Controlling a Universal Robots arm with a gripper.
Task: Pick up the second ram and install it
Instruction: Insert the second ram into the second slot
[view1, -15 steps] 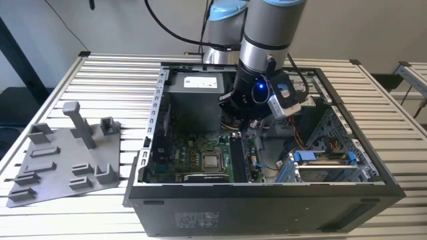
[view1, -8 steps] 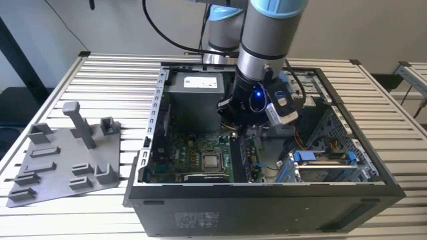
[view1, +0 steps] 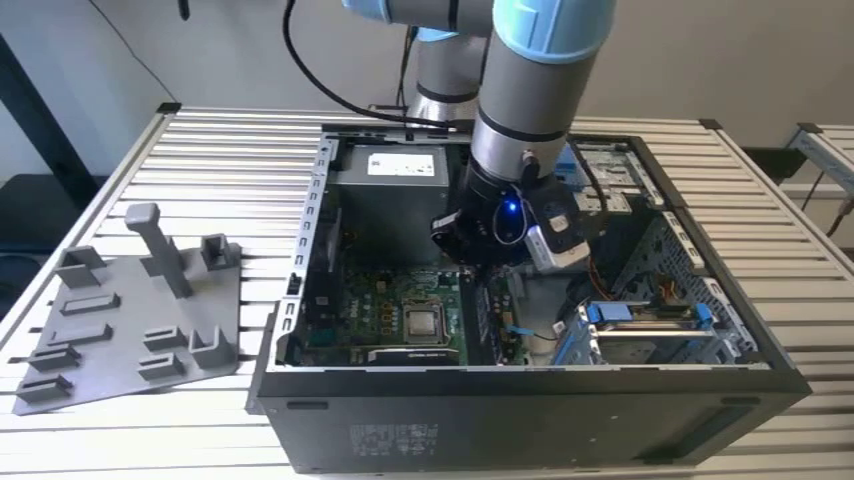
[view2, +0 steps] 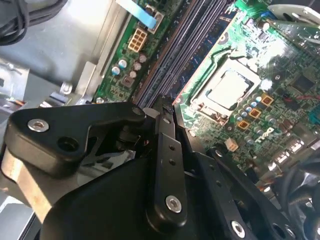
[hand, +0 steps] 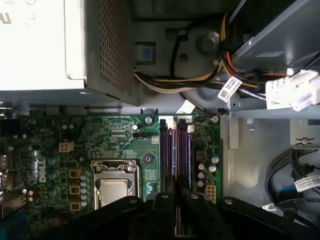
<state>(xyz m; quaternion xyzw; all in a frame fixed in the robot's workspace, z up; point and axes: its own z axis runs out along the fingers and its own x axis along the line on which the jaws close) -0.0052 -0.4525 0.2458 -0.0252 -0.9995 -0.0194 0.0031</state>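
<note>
The pincer (hand: 177, 201) hung low inside the case (view1: 534, 366), right over the long slots (hand: 175, 155) of the board (hand: 115, 145), its fingers (hand: 162, 206) drawn close and clenched on a thin sliver that looked to be the ram (hand: 177, 220) seen edge-on, its lower end at or just above the slots. How far it had seated could not be told. The main risk appeared to be misalignment: if the ram stood slightly tilted or off the slot line, pressing would jam it on the slot wall, bend it or strain the board. A notch set the wrong way would block it too. A loose grip might let it slip and fall among the board's parts near the socket (hand: 114, 187). The plate (view1: 120, 320) lay well apart on the surface (view1: 200, 150).
</note>
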